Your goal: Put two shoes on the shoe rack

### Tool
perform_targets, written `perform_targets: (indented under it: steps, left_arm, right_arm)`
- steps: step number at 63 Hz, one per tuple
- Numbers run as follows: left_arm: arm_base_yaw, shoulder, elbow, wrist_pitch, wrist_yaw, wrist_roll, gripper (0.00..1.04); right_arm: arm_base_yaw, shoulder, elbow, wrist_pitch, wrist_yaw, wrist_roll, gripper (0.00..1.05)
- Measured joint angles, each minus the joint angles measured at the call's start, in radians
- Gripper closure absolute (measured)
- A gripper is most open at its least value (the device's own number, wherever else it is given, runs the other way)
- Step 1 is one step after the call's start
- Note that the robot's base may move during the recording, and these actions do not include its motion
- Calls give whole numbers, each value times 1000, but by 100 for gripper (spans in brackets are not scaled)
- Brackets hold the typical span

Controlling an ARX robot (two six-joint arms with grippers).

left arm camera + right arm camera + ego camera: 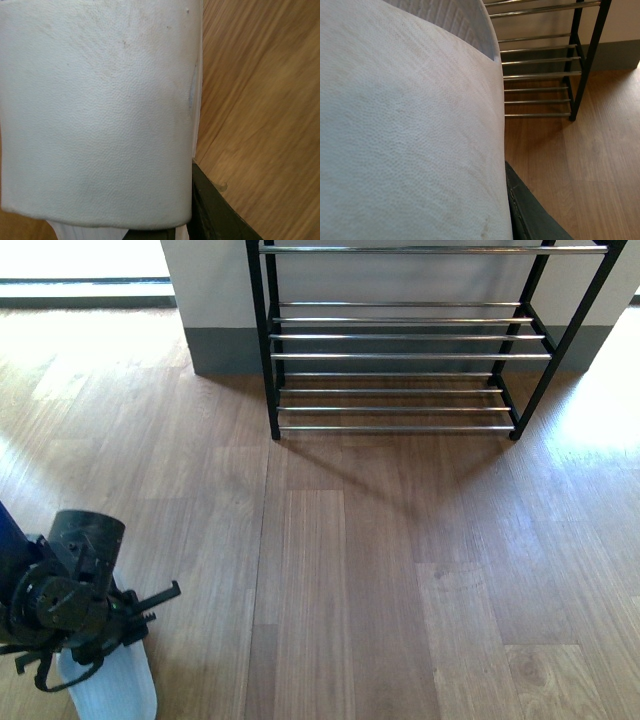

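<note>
The shoe rack (400, 355), a black frame with chrome rods, stands against the far wall in the front view; no shoes show on it. At the bottom left my left gripper (100, 645) is shut on a pale blue slide (112, 688) low over the wooden floor. In the left wrist view that slide's strap (100, 110) fills most of the picture beside one dark finger (215, 212). My right gripper (430, 220) is shut on another pale blue slide (405, 140), one finger (530, 217) showing at its edge, with the rack (542, 62) beyond. The right arm is outside the front view.
Wooden plank floor (400, 570) stretches between me and the rack. A white wall with a grey skirting (225, 350) runs behind the rack. Bright light falls on the floor at far left and right.
</note>
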Motion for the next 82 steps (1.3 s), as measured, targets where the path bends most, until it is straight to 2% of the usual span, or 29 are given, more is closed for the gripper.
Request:
perform_targets:
  steps: [7, 14, 28, 37, 49, 63, 70, 82]
  left_arm:
    - [0, -164, -92, 62, -2, 103, 103]
    - [-20, -428, -264, 128, -54, 246, 103]
    - [-87, -815, -485, 111, -129, 380, 103]
    - [-152, -1112, -600, -1, -199, 401, 103]
    - [-368, -1637, -634, -365, -436, 366, 103]
    - [-525, -1923, -651, -623, -647, 309, 103]
    - [-573, -2007, -676, -716, -692, 266, 103]
    - [-579, -2021, -679, -722, -698, 245, 103]
  right_arm:
    - [0, 0, 0, 0, 0, 0, 103]
    - [0, 0, 0, 0, 0, 0, 103]
    - [0, 0, 0, 0, 0, 0, 103]
    - [0, 0, 0, 0, 0, 0, 103]
    - [0, 0, 0, 0, 0, 0, 103]
    - [0, 0, 0, 0, 0, 0, 103]
    - [0, 0, 0, 0, 0, 0, 103]
    - [0, 0, 0, 0, 0, 0, 103]
